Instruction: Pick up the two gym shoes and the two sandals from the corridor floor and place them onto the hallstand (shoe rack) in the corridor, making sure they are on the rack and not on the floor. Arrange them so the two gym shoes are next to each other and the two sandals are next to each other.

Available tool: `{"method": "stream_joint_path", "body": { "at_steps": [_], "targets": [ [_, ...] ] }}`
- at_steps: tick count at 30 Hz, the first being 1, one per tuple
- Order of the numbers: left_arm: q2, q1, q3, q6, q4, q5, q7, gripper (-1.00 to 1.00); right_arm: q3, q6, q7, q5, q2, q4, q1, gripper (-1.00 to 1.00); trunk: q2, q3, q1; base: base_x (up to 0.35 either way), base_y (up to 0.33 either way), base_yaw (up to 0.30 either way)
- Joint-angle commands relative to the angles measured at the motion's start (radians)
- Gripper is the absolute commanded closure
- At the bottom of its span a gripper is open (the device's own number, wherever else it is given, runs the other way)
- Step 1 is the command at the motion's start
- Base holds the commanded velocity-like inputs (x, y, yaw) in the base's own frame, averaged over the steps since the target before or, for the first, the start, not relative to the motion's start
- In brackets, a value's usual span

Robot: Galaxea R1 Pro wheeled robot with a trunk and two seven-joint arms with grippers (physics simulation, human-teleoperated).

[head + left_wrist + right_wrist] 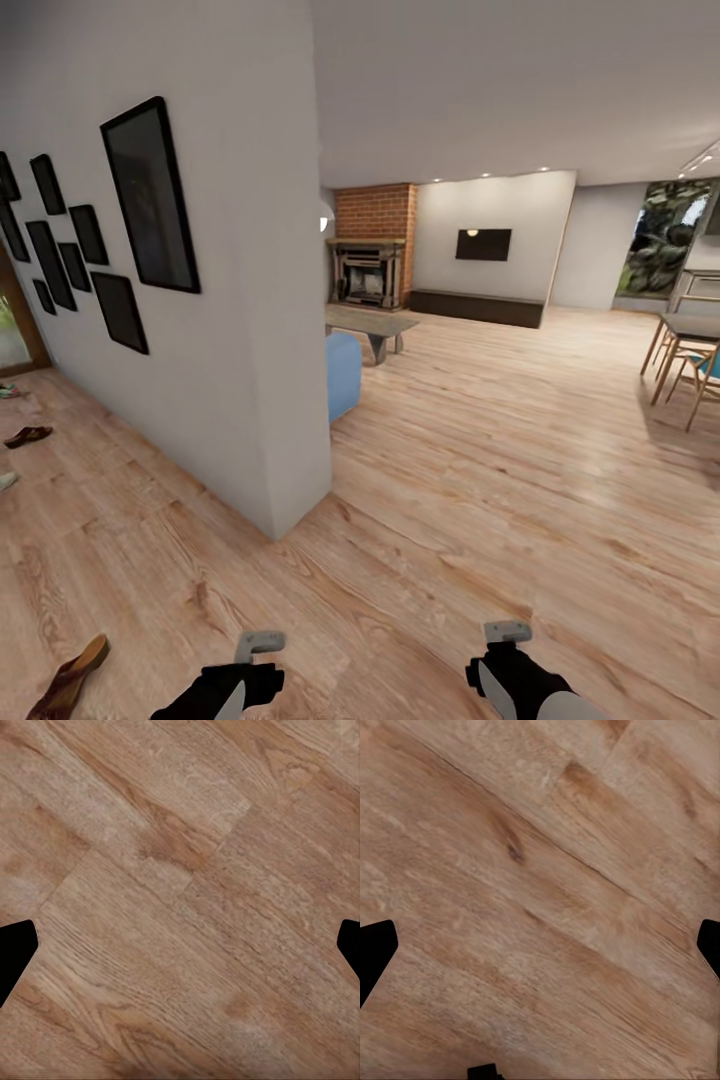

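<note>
Nothing of the task looks done yet, judging by how things lie: both sandals are on the floor (480, 480) and no rack is in sight. One sandal (66, 680) lies at the lower left corner of the head view, brown with a tan insole and a low heel, slim, pointing up and right. The second sandal (28, 436) sits further off at the left edge, dark brown, flat on the planks past the white wall (230, 400) hung with black frames. Small pale and teal shapes at the far left edge may be the gym shoes, but they are too cut off to tell. The left pincer (260, 645) and right pincer (508, 633) hang low at the bottom of the frame, both empty; the wrist views show their dark fingertips far apart over bare planks, so both are wide. All four pieces are left to fetch.
</note>
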Motion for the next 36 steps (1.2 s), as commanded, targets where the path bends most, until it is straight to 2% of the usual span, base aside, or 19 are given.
{"method": "stream_joint_path", "body": {
  "at_steps": [1, 4, 8, 17, 36],
  "targets": [
    [0.000, 0.000, 0.000, 0.000, -0.005, 0.000, 0.000, -1.00, 0.009, 0.000, 0.000, 0.000, 0.000, 0.000, 0.000, -1.00, 0.000, -0.001, 0.000, 0.000, 0.000, 0.253],
    [0.000, 0.000, 0.005, 0.001, -0.035, 0.000, 0.000, -1.00, 0.053, 0.000, 0.000, -0.001, 0.001, 0.000, 0.000, -1.00, 0.000, -0.004, 0.000, 0.000, 0.000, 0.253],
    [-0.001, 0.000, 0.010, 0.001, -0.056, 0.000, 0.001, -1.00, 0.082, 0.000, 0.001, -0.001, 0.001, 0.000, 0.000, -1.00, -0.007, -0.010, 0.004, 0.000, 0.000, 0.253],
    [-0.001, 0.000, 0.016, 0.001, -0.068, 0.000, 0.001, -1.00, 0.099, 0.000, 0.001, -0.002, 0.001, 0.001, 0.000, -1.00, -0.070, -0.046, 0.038, 0.000, 0.000, 0.253],
    [-0.001, 0.000, 0.047, 0.001, -0.070, 0.000, 0.002, -1.00, 0.103, 0.000, 0.001, -0.002, 0.001, 0.000, 0.000, -1.00, -0.203, -0.122, 0.111, 0.000, 0.000, 0.254]
  ]
}}
